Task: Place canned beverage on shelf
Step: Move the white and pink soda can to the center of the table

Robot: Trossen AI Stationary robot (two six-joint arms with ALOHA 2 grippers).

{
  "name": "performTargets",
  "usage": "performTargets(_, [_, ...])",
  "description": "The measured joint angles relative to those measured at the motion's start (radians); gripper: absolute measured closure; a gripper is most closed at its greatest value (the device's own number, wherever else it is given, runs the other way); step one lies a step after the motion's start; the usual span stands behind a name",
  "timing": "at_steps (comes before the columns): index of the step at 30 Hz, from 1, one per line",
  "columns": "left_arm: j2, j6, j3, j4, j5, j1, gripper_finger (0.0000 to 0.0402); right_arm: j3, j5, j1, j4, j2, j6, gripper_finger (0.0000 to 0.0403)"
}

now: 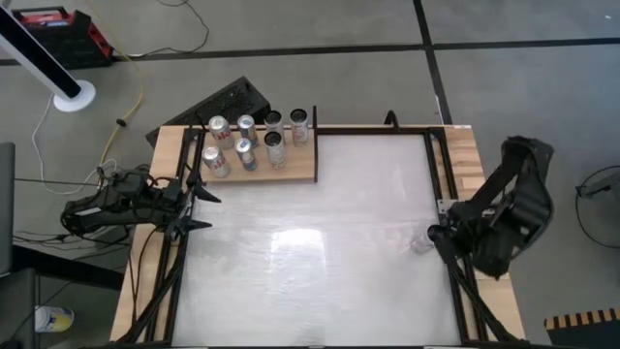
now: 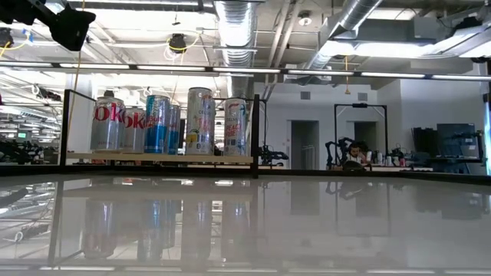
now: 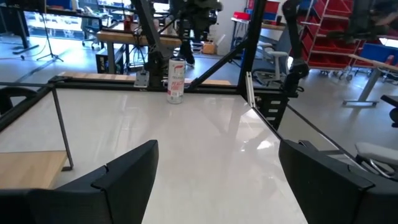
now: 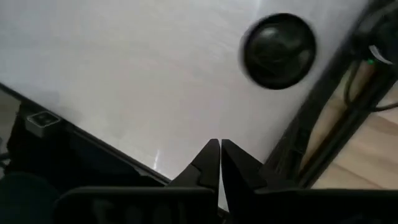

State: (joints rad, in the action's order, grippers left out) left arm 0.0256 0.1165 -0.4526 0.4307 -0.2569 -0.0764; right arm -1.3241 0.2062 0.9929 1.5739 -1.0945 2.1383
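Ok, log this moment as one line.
left gripper open, idle near shelf | right gripper shut, empty, above loose can at table's right edge | seven cans on shelf

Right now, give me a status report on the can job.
Left claw open, waiting by the shelf. Right claw shut, empty, at the right edge. Lone can stands there, not yet shelved. Path looks unobstructed.

The shelf (image 1: 291,170) lies at the table's (image 1: 320,262) far left corner, carrying seven cans (image 1: 248,142) in two rows. One more can (image 1: 422,240) stands alone at the table's right edge (well apart from the shelf), just beside the right hand (image 1: 438,233). The left hand (image 1: 199,209) sits at the left edge, near the shelf.
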Motion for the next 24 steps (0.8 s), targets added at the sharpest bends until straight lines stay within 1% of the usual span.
performTargets(3, [0.000,0.000,0.000,0.000,0.005,0.000,0.0084,0.051,-0.014,-0.001,-0.002,0.076,0.032,0.0361])
performTargets(6, [0.000,0.000,0.000,0.000,0.008,0.000,0.0084,0.075,0.001,-0.019,-0.003,0.127,0.030,0.0360])
performTargets(11, [0.000,0.001,0.000,0.000,0.011,0.000,0.0084,0.112,0.002,-0.087,-0.002,0.162,0.010,0.0359])
performTargets(14, [0.000,0.001,0.000,0.000,0.025,0.000,0.0084,0.120,0.005,-0.126,-0.003,0.166,-0.049,0.0351])
performTargets(18, [0.000,0.007,0.000,0.003,0.035,0.000,0.0084,0.120,0.005,-0.178,-0.004,0.166,-0.134,0.0319])
performTargets(24, [0.000,0.008,0.000,0.004,0.035,0.000,0.0084,0.120,0.005,-0.233,-0.003,0.166,-0.215,0.0234])
